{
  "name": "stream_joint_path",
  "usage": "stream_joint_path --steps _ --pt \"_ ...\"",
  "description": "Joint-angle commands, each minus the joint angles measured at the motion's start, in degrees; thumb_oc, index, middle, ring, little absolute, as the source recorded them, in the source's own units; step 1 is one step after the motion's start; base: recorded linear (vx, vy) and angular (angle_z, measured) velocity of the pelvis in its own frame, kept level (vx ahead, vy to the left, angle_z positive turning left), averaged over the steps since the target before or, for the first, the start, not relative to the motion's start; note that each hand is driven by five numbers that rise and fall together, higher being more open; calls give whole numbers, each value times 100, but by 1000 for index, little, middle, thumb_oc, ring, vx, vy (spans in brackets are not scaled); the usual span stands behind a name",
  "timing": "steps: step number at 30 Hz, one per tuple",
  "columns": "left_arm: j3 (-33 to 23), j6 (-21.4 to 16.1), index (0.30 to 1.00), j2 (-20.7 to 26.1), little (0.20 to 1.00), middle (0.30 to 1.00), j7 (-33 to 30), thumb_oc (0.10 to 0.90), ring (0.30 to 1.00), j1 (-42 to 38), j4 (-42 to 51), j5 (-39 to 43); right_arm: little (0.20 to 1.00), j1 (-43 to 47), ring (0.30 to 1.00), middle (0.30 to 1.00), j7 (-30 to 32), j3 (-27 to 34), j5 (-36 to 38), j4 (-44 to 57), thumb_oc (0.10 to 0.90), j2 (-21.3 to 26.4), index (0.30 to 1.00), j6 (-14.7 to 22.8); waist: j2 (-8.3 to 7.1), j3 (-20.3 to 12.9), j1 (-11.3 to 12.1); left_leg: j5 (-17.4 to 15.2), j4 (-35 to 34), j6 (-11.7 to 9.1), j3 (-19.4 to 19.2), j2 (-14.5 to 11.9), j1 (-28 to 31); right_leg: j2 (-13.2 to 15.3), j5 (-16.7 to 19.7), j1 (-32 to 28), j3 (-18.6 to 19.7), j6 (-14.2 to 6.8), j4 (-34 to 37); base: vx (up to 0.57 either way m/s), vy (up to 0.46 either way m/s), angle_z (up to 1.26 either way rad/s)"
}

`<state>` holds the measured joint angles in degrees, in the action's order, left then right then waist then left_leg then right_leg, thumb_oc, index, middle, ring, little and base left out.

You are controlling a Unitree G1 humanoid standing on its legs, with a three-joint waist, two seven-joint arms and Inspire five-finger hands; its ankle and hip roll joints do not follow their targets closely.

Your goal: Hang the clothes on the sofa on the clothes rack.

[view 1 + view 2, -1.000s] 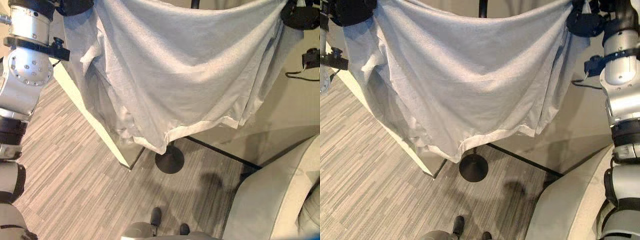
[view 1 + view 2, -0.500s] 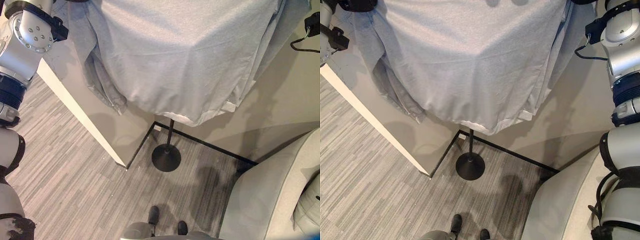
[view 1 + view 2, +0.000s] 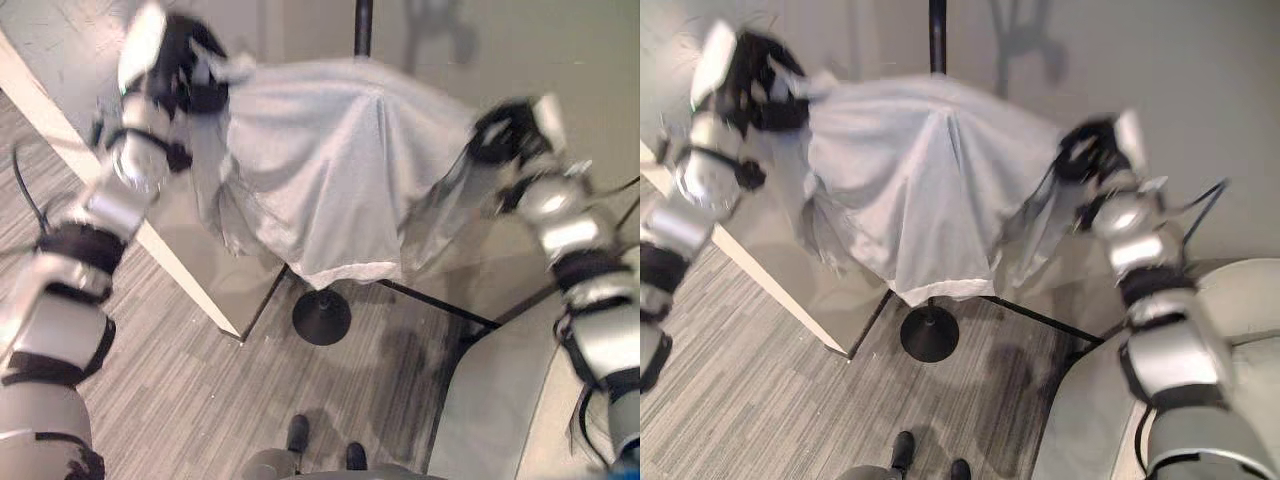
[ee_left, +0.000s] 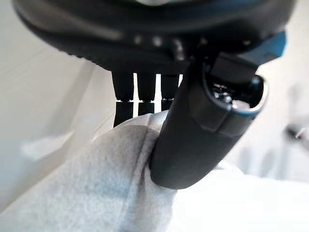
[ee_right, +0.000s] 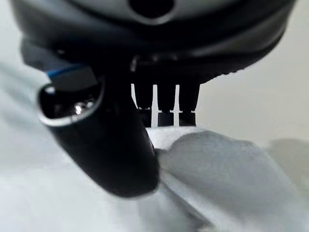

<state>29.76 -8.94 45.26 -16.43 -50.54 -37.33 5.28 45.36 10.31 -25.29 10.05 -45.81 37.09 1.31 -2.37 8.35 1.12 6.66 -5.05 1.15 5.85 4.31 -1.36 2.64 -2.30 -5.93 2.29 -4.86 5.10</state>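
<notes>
A pale grey cotton garment (image 3: 330, 180) hangs draped over the black pole clothes rack (image 3: 936, 35), above its round black base (image 3: 929, 333). The left robot hand (image 3: 185, 75) and right robot hand (image 3: 505, 133) each pinch a cloth edge between thumb and fingers.

garment (image 3: 330, 190) draped over rack pole (image 3: 362, 25), between left hand (image 3: 190, 75) and right hand (image 3: 505, 130); rack base (image 3: 321, 316) on floor below; sofa (image 3: 1090, 420) at right.
</notes>
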Motion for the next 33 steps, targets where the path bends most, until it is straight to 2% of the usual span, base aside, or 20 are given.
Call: stream_joint_path --steps 1,3,4,5,6,9,13,14,17,18,20,21,22,23,24,26,29,30,32,33 --pt "-557 -71 300 64 300 300 -191 400 300 -466 -574 218 300 583 300 300 380 267 -308 3 400 402 300 436 -45 -461 177 -697 5 -162 266 -168 396 358 649 229 -378 -247 -10 0 0 0" --pt "-794 -108 300 -365 300 300 -25 400 300 70 -451 458 300 62 300 300 320 496 -364 120 400 218 300 479 -21 -454 166 -714 5 -150 294 -154 449 379 621 178 -398 -233 -10 15 7 -1" --pt "-800 -135 300 -423 300 300 27 400 300 127 -422 493 300 7 300 300 302 542 -342 111 400 168 300 499 -17 -450 164 -720 5 -148 294 -153 452 385 614 170 -402 -230 -10 0 0 0" --pt "-752 -143 491 -487 491 491 160 527 491 190 -351 555 869 -112 869 869 230 583 -306 145 780 173 869 526 -7 -450 155 -720 5 -147 300 -153 459 397 611 164 -431 -231 -10 0 0 0" --pt "-813 -178 900 -542 900 900 226 800 900 246 -282 751 900 -165 900 900 201 713 -168 261 800 165 900 567 9 -457 149 -728 5 -147 295 -152 469 403 608 157 -426 -229 -10 5 -2 -4" --pt "-931 -225 900 -557 900 900 260 800 900 273 -175 1019 900 -178 900 900 238 864 -17 472 800 208 900 609 13 -462 139 -735 5 -144 293 -154 473 411 612 155 -426 -229 -10 0 -1 -1" --pt "-1350 -304 900 -329 900 900 452 800 900 794 641 1178 900 -593 900 900 160 1374 72 1107 800 513 900 665 0 -514 153 -782 5 -132 277 -154 534 431 618 84 -442 -223 -10 8 -1 2" --pt "-1807 -250 900 -235 900 900 646 800 900 1560 1237 1305 900 -1256 900 900 131 1911 -174 1811 800 708 900 683 10 -535 175 -799 5 -118 277 -162 562 441 596 47 -467 -215 -10 0 0 0" --pt "-2290 -171 900 -226 900 900 828 800 900 2520 1808 1212 900 -2145 900 900 9 2470 -545 2565 800 792 900 655 7 -525 180 -766 5 -100 297 -158 553 462 639 43 -509 -200 -10 0 0 0" --pt "-2561 -169 900 -312 900 900 949 800 900 3071 2115 1125 900 -2594 900 900 -63 2723 -717 2810 800 760 900 643 4 -496 190 -774 5 -91 290 -159 557 468 633 37 -522 -197 -10 10 3 -3" --pt "-2978 -100 900 -489 900 900 1106 800 900 3974 2640 956 900 -3322 900 900 -233 3102 -775 3248 800 478 900 629 0 -500 192 -792 5 -78 289 -168 577 474 622 15 -546 -183 -10 21 1 -5" --pt "-3355 -75 900 -894 900 900 1252 800 900 4841 2765 912 900 -4050 900 900 -465 3316 -683 3382 800 7 900 671 -7 -457 206 -801 5 -65 281 -173 585 484 613 5 -578 -169 -10 0 0 0" --pt "-3367 -65 900 -897 900 900 1256 800 900 4886 2795 909 900 -4084 900 900 -469 3314 -686 3408 800 0 900 661 -8 -481 196 -804 5 -65 285 -174 585 484 610 4 -582 -169 -10 22 15 -4" --pt "-3680 28 900 -1498 900 900 1585 800 900 5908 2752 822 900 -5053 900 900 -881 3403 -715 3204 800 -592 900 633 -5 -420 200 -796 5 -41 280 -185 582 498 614 11 -610 -162 -10 40 8 -2" --pt "-3681 31 900 -1499 900 900 1587 800 900 5929 2759 821 900 -5070 900 900 -883 3398 -716 3209 800 -592 900 632 0 -436 200 -848 5 -42 281 -196 611 488 571 -17 -612 -161 -10 0 0 0" --pt "-3707 92 900 -1945 900 900 1685 800 900 6265 2190 795 900 -5509 900 900 -977 3278 -939 2848 800 -920 900 582 19 -393 192 -853 5 -29 277 -201 608 491 563 -12 -646 -163 -10 0 0 0" --pt "-3512 105 900 -2339 900 900 1657 800 900 6428 1028 625 900 -5678 900 900 -941 3054 -724 1725 800 -1459 900 576 50 -354 165 -840 5 -18 241 -208 595 501 569 5 -683 -170 -10 -26 22 3" --pt "-3451 125 900 -2494 900 900 1641 800 900 6423 538 658 900 -5674 900 900 -919 2940 -678 1328 800 -1627 900 548 59 -351 162 -833 5 -14 228 -209 584 506 571 16 -699 -169 -10 -43 26 1" --pt "-3140 87 900 -2881 900 900 1385 800 900 6018 -1137 672 900 -5398 900 900 -771 2461 -463 253 800 -2027 900 553 60 -352 179 -806 5 -16 207 -205 588 520 584 14 -722 -167 -22 -36 25 2" --pt "-3047 56 900 -2920 900 900 1324 800 900 5926 -1321 653 900 -5302 900 900 -751 2347 -361 41 800 -2093 900 565 53 -357 183 -794 5 -19 205 -207 589 523 590 18 -724 -172 -29 0 0 0"
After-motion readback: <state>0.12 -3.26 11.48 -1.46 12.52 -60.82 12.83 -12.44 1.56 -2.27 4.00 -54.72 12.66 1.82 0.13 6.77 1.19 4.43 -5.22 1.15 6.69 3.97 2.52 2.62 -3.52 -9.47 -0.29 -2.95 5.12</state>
